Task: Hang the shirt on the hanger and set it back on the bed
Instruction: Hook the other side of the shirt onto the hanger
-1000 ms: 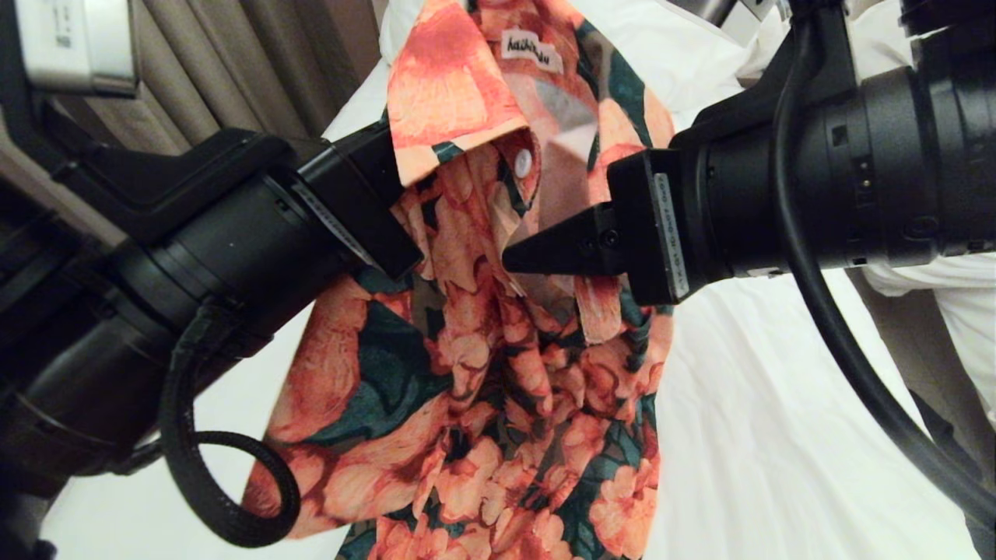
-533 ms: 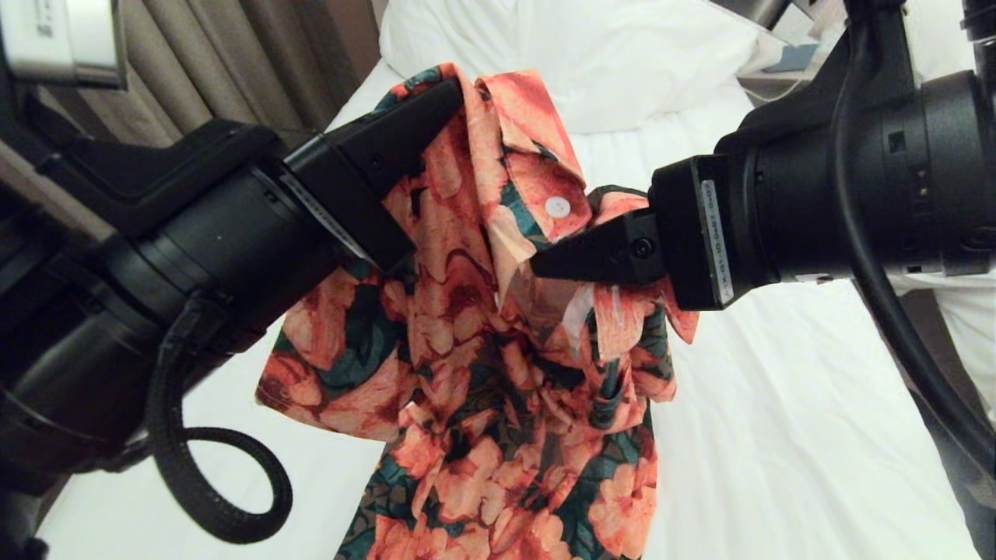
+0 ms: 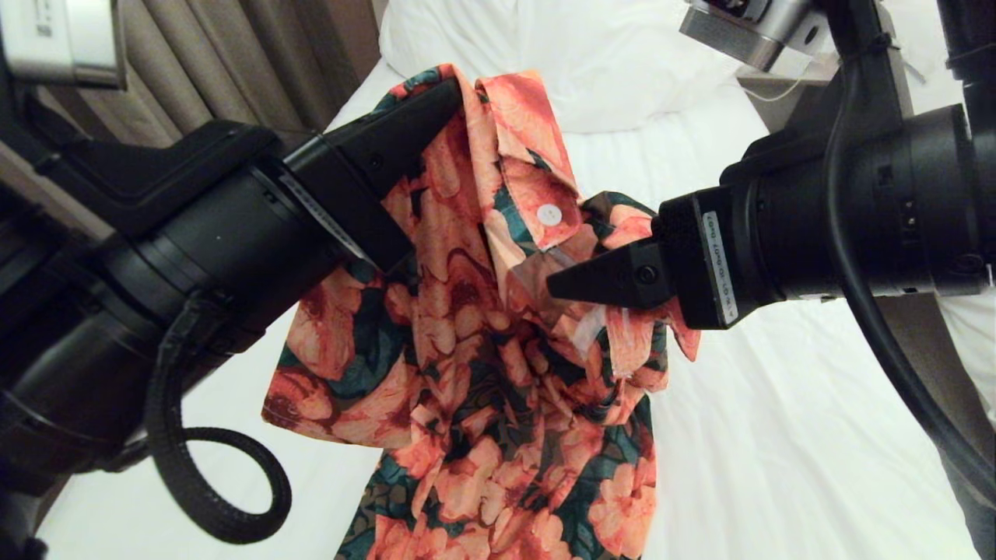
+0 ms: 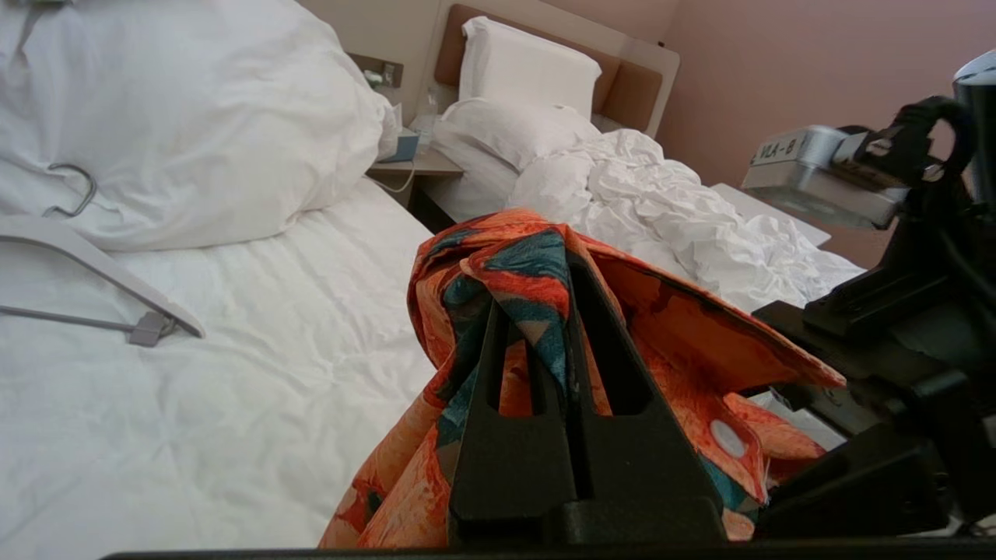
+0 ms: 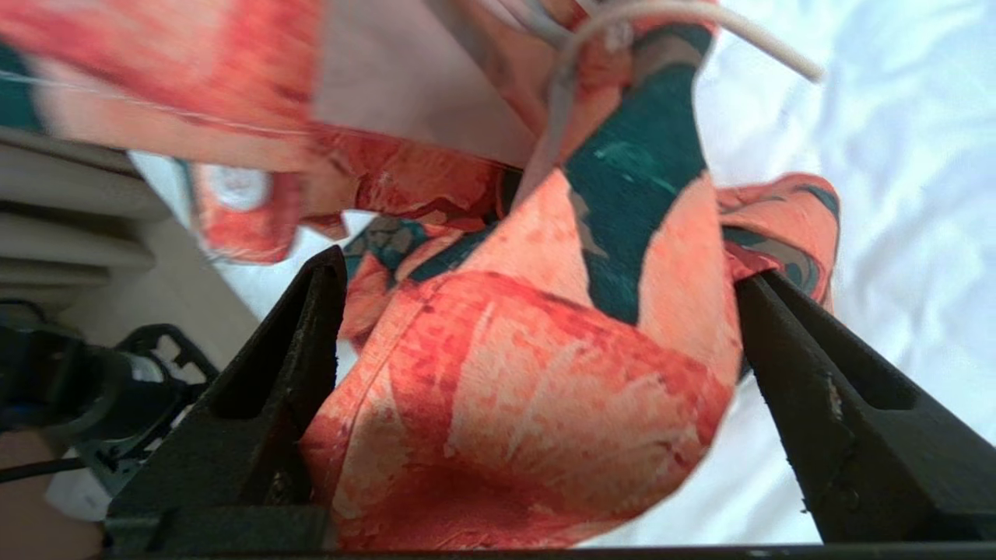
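The left gripper [image 3: 443,97] is clenched on the shirt [image 3: 482,373] near its collar, holding it up over the bed [image 3: 778,435]; only the left wrist view shows a grey hanger [image 4: 93,272] lying by the pillow [image 4: 194,124] and a second, rumpled bed [image 4: 661,210] beyond. To the right, the right gripper [image 3: 560,284] reaches into the shirt's front. Its wrist view alone shows the jaws spread wide with a fold bulging between them, and a thin cream wire [image 5: 700,23] crossing the cloth above.
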{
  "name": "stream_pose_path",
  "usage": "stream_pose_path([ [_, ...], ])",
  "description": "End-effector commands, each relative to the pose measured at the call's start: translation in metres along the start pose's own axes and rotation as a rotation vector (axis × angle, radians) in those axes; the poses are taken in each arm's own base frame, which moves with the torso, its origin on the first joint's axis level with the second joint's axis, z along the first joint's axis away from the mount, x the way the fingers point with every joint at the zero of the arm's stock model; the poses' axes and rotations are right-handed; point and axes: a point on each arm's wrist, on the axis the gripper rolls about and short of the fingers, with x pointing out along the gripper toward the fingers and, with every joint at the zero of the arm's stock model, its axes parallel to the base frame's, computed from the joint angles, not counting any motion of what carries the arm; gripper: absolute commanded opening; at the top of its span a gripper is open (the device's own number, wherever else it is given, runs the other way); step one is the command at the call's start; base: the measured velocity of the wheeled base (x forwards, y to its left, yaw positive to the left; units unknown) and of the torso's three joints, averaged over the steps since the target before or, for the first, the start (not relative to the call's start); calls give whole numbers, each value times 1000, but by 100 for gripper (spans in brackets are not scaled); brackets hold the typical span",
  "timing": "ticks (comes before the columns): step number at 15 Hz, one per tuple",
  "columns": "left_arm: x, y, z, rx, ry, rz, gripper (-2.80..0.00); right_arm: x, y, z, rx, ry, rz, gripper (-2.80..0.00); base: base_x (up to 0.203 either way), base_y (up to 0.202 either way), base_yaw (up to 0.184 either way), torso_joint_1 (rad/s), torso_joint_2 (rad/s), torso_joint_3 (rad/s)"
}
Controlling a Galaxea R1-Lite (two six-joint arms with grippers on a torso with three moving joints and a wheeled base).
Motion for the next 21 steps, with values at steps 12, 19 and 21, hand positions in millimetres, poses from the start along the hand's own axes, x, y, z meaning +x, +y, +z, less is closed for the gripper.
stream_pose_path([
  [12,2,1,-6,-2,14,2,-280,14,-29,-13,27,114,-123,0,0,0,0,0,0,0],
  [19,2,0,-3,-3,3,1,-280,36,-39,-23,97,215,-178,0,0,0,0,0,0,0],
  [21,1,0,-2,-3,0,1,-280,44,-45,-25,112,230,-211,0,0,0,0,0,0,0],
])
